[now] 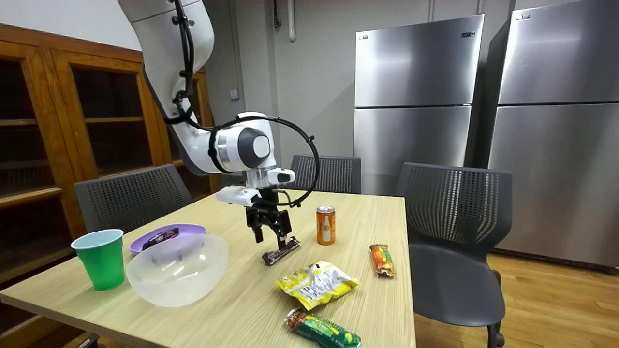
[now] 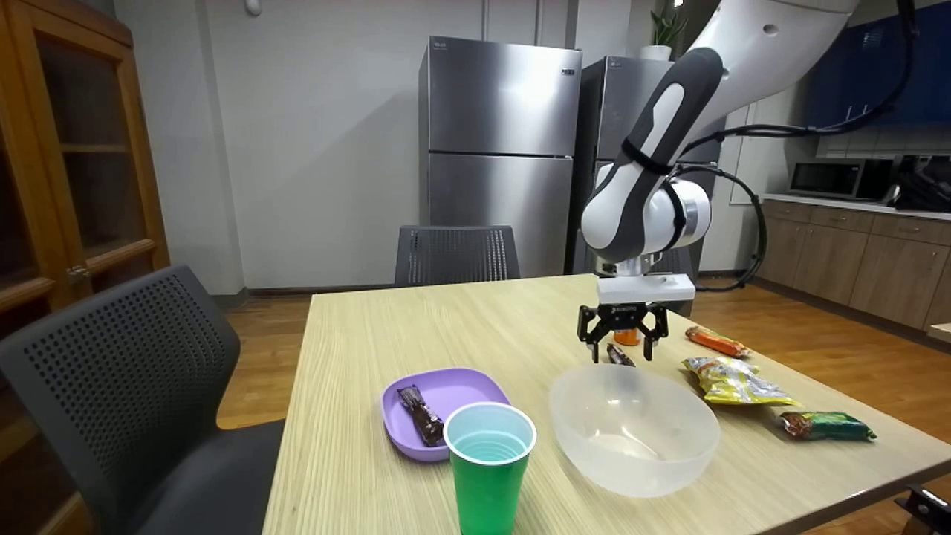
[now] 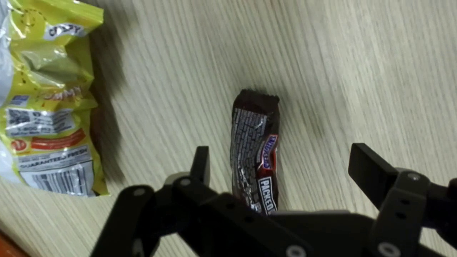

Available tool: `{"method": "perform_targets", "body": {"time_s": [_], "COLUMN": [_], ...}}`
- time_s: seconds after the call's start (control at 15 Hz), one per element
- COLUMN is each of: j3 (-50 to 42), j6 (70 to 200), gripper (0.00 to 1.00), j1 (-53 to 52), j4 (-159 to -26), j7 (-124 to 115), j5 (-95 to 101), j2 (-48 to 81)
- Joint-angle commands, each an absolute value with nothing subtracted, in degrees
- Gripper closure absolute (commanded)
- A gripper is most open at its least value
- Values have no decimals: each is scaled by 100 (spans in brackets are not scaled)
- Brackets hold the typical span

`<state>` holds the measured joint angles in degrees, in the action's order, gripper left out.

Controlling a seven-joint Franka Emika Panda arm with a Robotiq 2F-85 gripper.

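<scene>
The gripper (image 2: 621, 354) hung low over the table (image 2: 371, 327), pointing down, its jaws standing wide apart. A Snickers bar (image 3: 254, 150) in a dark brown wrapper lay flat on the pale wood-grain table beneath it; in the wrist view the bar ran lengthwise through the gap, clear of the jaw on either side, with the lower end of the wrapper hidden behind the gripper. Near it lay a yellow snack bag (image 3: 50, 85), crumpled and shiny, with "GUARANTEED FRESH" printed above its barcode. In an exterior view an orange can (image 1: 326, 225) stood upright near the Snickers bar, an orange-wrapped bar (image 1: 382, 261) lay close to the table's edge, and a green-wrapped bar (image 1: 326, 331) lay just beside the snack bag. In both exterior views a frosted translucent bowl (image 2: 631, 475) sat between the snack bag and an upright green cup (image 2: 487, 490) with a white rim. Near the cup was a purple plate (image 2: 461, 383) bearing a second dark-wrapped bar (image 2: 421, 416). Dark grey chairs (image 1: 326, 174) with perforated backs stood around the table, two stainless-steel refrigerators (image 1: 416, 63) stood against the wall, and a wooden cabinet (image 1: 60, 96) had glazed doors.
</scene>
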<state>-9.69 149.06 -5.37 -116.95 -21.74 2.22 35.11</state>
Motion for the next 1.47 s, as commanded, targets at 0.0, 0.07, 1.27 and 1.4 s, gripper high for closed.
{"method": "perform_targets", "body": {"time_s": [0.0, 0.07, 1.27, 1.4], "j3": [-967, -976, -1353, -1353], "j6": [14712, 14718, 14813, 14817], "gripper": [0, 0, 79, 92], "j1": [-524, -530, -570, -586], "j4": [-11339, -11295, -11313, -11306], "j7": [-2377, -2397, -2502, -2508], "j5": [57, 33, 108, 115], "j2": [3832, 3890, 3850, 3857]}}
